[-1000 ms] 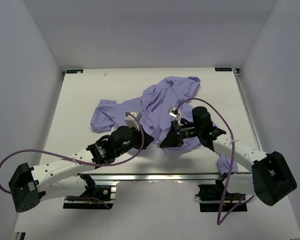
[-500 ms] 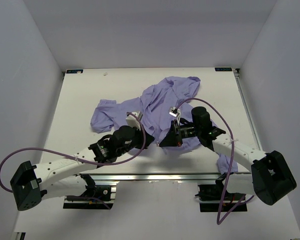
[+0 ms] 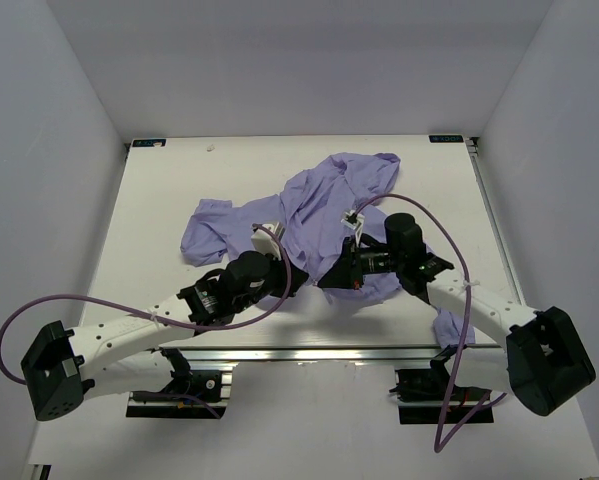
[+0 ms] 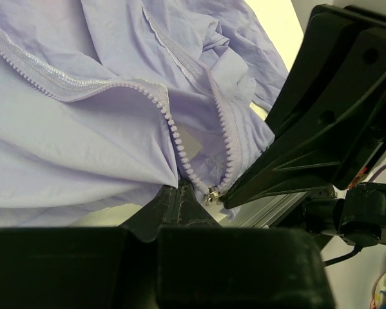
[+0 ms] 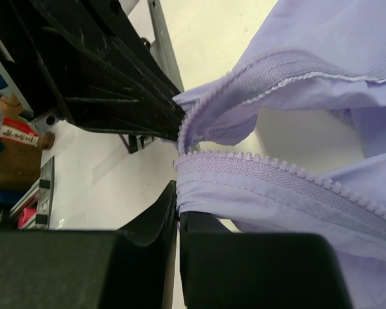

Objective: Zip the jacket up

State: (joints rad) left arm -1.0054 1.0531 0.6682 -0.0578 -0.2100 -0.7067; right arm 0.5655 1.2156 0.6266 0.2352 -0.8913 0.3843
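Observation:
The lavender jacket (image 3: 324,205) lies crumpled and open on the white table, its lower front near both arms. My left gripper (image 3: 297,282) is shut on the jacket's bottom edge, at the foot of one row of zipper teeth (image 4: 170,122). A small metal slider (image 4: 212,194) sits just right of my fingertips, against the right gripper's black finger (image 4: 296,161). My right gripper (image 3: 326,281) is shut on the other front edge, just below its zipper tape (image 5: 276,170). The two grippers stand tip to tip.
A sleeve (image 3: 207,228) spreads to the left and a strip of fabric (image 3: 447,326) lies by the right arm near the table's front rail (image 3: 309,352). Purple cables (image 3: 434,225) loop over both arms. Grey walls close in three sides.
My left gripper has barely moved, still close to the right gripper. The right gripper has shifted slightly and the white tag above it has moved a little away from me.

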